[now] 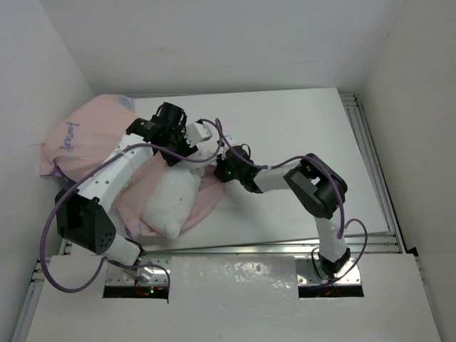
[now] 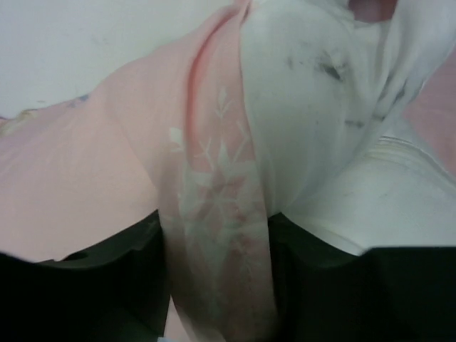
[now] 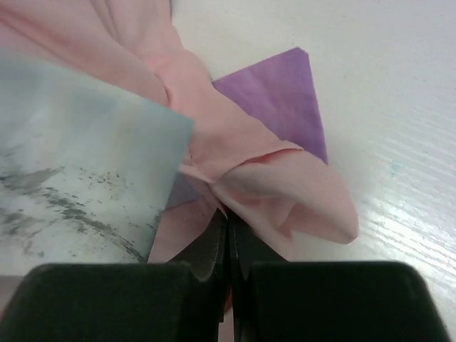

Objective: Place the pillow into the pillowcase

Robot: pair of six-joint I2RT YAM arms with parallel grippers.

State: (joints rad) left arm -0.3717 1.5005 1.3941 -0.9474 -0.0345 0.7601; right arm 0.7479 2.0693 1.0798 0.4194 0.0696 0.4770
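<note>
The pillowcase (image 1: 85, 135) lies printed side out, pale pink, bunched at the table's far left and spread under the pillow. The plump white pillow (image 1: 174, 203) rests on that pink cloth at left centre. My left gripper (image 1: 187, 146) hovers over the pillow's far end. Its jaws stand apart, and a loose band of pink pillowcase (image 2: 107, 164) with a pale snowflake runs between them beside the smudged white pillow (image 2: 306, 107). My right gripper (image 1: 222, 165) is just right of it, shut on a fold of pink pillowcase (image 3: 278, 185). A purple corner (image 3: 278, 92) shows behind the fold.
The white table (image 1: 299, 142) stretches bare to the right of both arms. White walls close in on the left, back and right, and metal rails (image 1: 370, 157) run along the right edge. A pale grey smudged sheet (image 3: 71, 157) fills the left of the right wrist view.
</note>
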